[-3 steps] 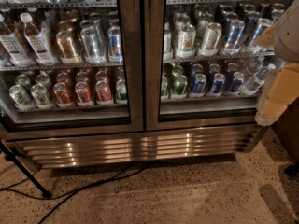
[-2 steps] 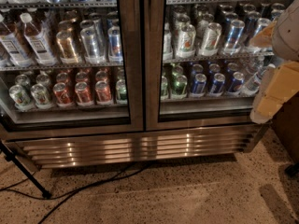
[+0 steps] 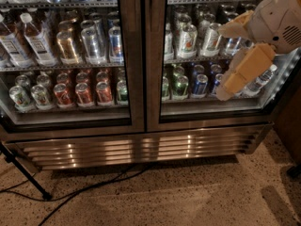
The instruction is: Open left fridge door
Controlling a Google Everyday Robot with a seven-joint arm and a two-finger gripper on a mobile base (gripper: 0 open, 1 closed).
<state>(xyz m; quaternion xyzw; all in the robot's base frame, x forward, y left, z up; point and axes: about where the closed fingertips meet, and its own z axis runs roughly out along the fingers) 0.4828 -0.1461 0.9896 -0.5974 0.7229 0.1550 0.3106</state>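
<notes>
Fridge [image 3: 141, 125] doors look shut: left door [image 3: 70, 60] and right door [image 3: 211, 60] meet flush at centre, with cans [image 3: 89, 91] and bottles [image 3: 35, 39] on the shelves behind the glass. Gripper [image 3: 235, 74] is at far right, in front of the right door's glass, well apart from the left door. Grille [image 3: 136, 149] runs along the base, and a black cable [image 3: 94, 187] and stand leg [image 3: 23, 173] lie on the speckled floor at lower left.
</notes>
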